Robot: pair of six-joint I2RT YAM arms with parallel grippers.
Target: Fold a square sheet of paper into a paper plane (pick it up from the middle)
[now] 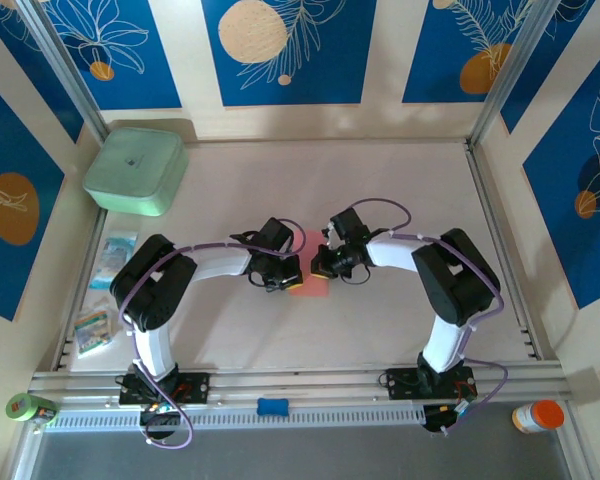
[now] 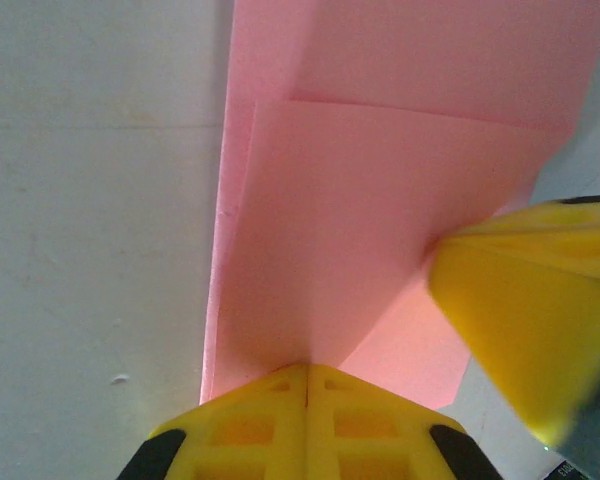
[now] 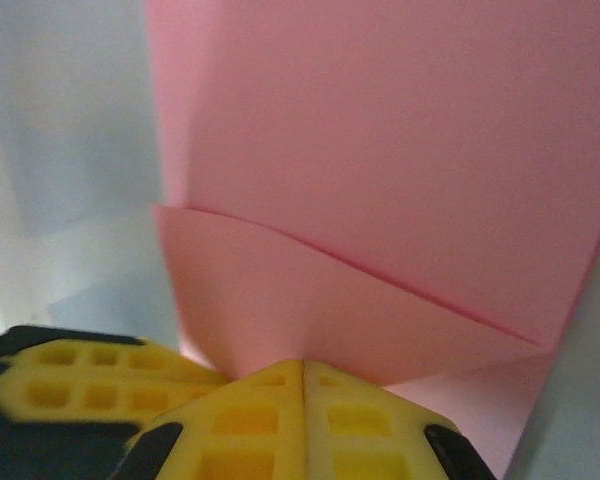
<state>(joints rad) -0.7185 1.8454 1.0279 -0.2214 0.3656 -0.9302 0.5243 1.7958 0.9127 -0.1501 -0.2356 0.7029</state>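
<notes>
Left claw state: the left gripper (image 1: 288, 272) has its yellow fingers (image 2: 242, 425) pressed together with no gap at the seam. They are clamped on the near edge of the square sheet of paper (image 1: 308, 287).
Right claw state: the right gripper (image 1: 320, 266) also has its fingers (image 3: 365, 425) closed flush, clamped on the same sheet.
Claw spacing: the two tips face each other over the middle of the table (image 1: 380, 340), just beside one another. The sheet lies between and under them.
Sheet, left wrist view: the pink-red paper (image 2: 380, 200) starts at the tip of the left gripper (image 2: 305, 372) and runs straight ahead of it. A folded layer lies on top, with a straight crease crossing further out.
Neighbouring claw, left wrist view: one yellow finger of the right gripper (image 2: 530, 310) enters from the right of the tip and touches the sheet's edge.
Sheet, right wrist view: the paper (image 3: 380, 150) rises directly ahead of the right gripper (image 3: 302, 368). An overlapping flap shows a curved edge just beyond the tip.
Neighbouring claw, right wrist view: the left gripper's fingers (image 3: 90, 378) sit immediately left of the tip.
Mint-green box (image 1: 136, 170): well apart, far to the left of and beyond the left claw.
Clear packets (image 1: 115, 260): near the left arm's elbow, well left of the claws.
</notes>
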